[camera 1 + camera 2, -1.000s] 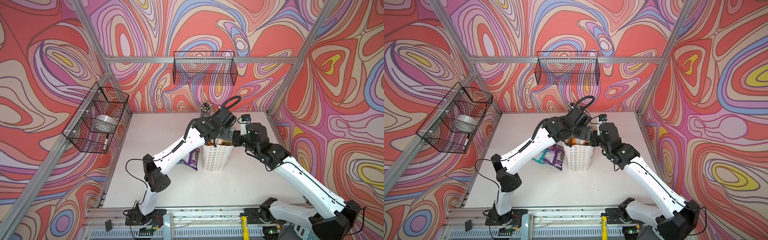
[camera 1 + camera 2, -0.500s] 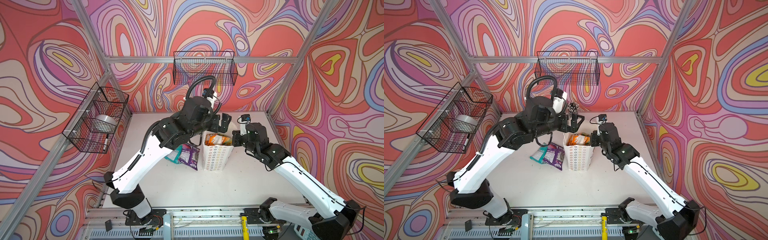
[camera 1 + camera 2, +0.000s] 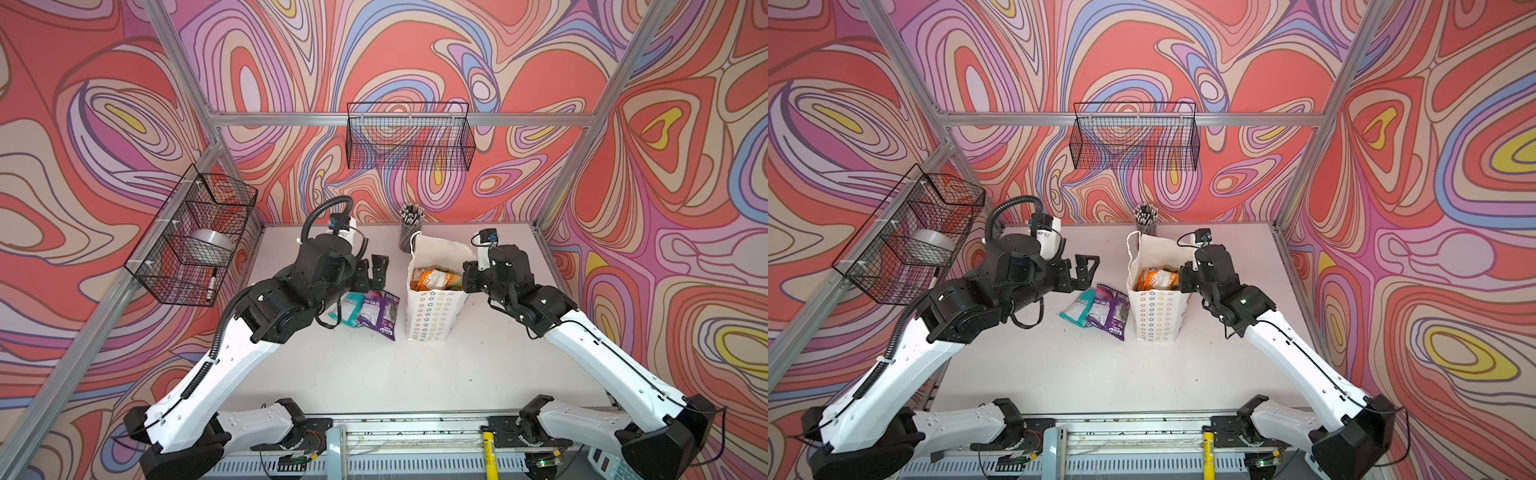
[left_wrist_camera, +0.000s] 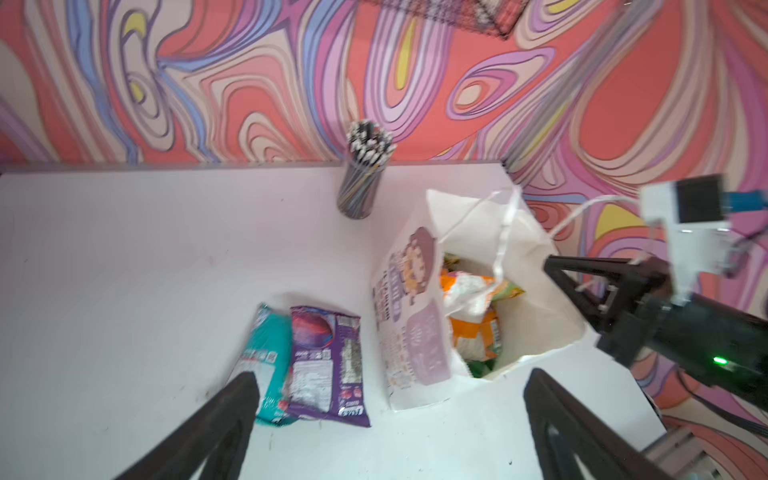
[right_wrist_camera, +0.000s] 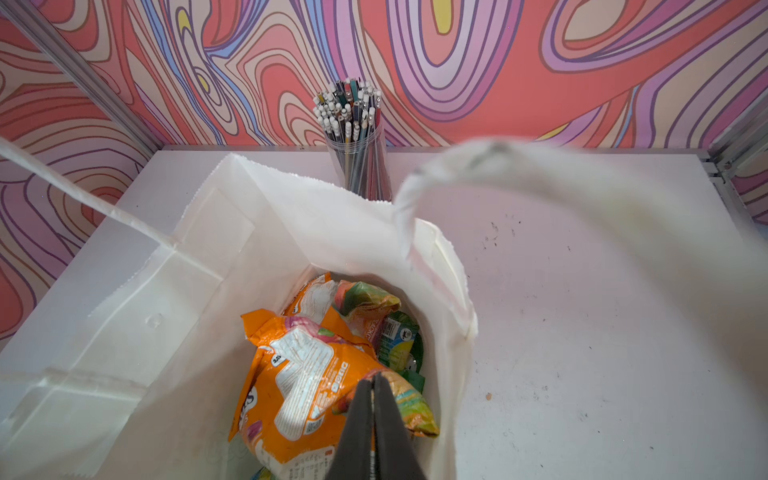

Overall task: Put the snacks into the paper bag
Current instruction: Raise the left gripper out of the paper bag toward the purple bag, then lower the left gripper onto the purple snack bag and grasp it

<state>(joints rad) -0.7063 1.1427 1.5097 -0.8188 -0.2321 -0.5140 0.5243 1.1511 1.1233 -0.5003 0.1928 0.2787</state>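
Note:
The white paper bag [image 3: 432,311] [image 3: 1156,316] with star outlines stands upright and open mid-table. Orange and green snacks [image 3: 434,278] fill it; an orange pouch [image 5: 299,374] lies on top. A purple pouch [image 3: 380,311] [image 4: 326,361] and a teal pouch [image 3: 351,305] [image 4: 266,361] lie flat on the table just left of the bag. My left gripper [image 3: 371,274] [image 4: 390,376] hangs open and empty above these two. My right gripper [image 3: 467,276] [image 5: 374,376] is shut at the bag's right rim, fingers over the mouth. A cord handle drapes over its wrist.
A clear cup of pencils [image 3: 410,232] [image 5: 357,137] stands right behind the bag near the back wall. One wire basket [image 3: 409,137] hangs on the back wall. Another [image 3: 195,241], on the left wall, holds a metal bowl and a marker.
My left arm has drawn back from over the bag's mouth to the left, and its open gripper now hangs above the two pouches on the table. The right arm has stayed put.

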